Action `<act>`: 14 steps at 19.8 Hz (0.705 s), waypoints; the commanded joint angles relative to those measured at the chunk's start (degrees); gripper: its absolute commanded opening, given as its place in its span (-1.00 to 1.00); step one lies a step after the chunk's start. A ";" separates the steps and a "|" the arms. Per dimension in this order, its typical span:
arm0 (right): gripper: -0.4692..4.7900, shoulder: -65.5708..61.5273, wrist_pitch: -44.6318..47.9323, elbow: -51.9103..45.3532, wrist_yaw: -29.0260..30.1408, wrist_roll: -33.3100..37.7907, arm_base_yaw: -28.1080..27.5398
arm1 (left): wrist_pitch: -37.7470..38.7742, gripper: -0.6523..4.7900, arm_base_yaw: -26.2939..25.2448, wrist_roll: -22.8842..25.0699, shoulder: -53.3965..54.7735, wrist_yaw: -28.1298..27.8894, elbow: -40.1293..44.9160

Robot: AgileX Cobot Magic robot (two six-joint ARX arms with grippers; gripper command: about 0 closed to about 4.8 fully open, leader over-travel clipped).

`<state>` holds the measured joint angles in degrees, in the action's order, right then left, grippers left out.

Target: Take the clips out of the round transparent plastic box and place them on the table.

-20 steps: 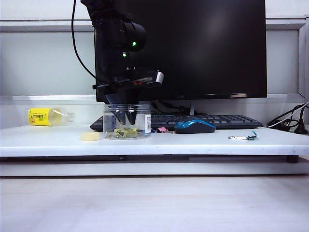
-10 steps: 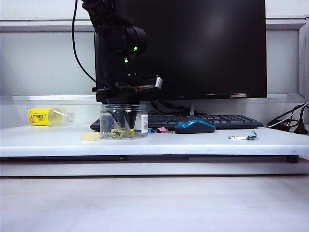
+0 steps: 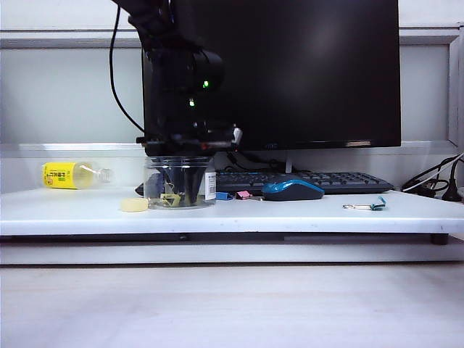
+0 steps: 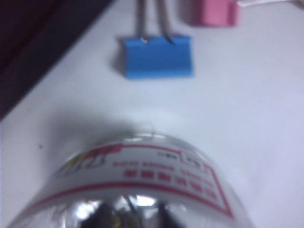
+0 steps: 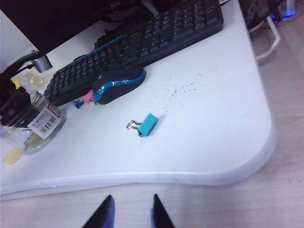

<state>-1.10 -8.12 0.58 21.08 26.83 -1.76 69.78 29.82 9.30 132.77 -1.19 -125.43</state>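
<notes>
While the white bench carries the monitor and keyboard, the round transparent plastic box stands left of the mouse. Left hand reaches down inside it above yellow clips; its grip cannot be told. Right hand hovers off the bench's front edge, fingers apart, empty. Blue clip and pink clip lie just beside the box.

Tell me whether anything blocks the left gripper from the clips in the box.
Nothing visible does. The left gripper is already down through the open mouth of the box, above the yellow clips at the bottom. No lid is on it. The right gripper hangs off the table's front edge, open.
</notes>
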 commanded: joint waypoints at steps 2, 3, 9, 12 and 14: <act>-0.42 -0.04 0.24 0.11 0.02 -0.28 0.02 | -0.85 -0.56 0.09 -0.35 0.74 -0.55 0.04; -0.42 -0.04 0.24 0.11 0.02 -0.28 0.02 | -0.87 -0.56 0.09 -0.35 0.70 -0.55 0.04; -0.42 -0.04 0.24 0.11 0.00 -0.28 0.00 | -0.39 -0.56 0.48 -0.28 -1.38 -0.55 0.02; -0.42 -0.04 0.24 0.11 0.00 -0.28 0.00 | -0.74 -0.56 0.63 -0.24 -4.61 -0.55 0.02; -0.42 -0.04 0.24 0.11 0.00 -0.28 0.00 | -0.57 -0.56 0.63 -0.24 -6.49 -0.55 0.02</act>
<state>-1.10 -8.12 0.58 21.06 26.83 -1.76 69.41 30.37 9.10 127.26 -1.72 -125.19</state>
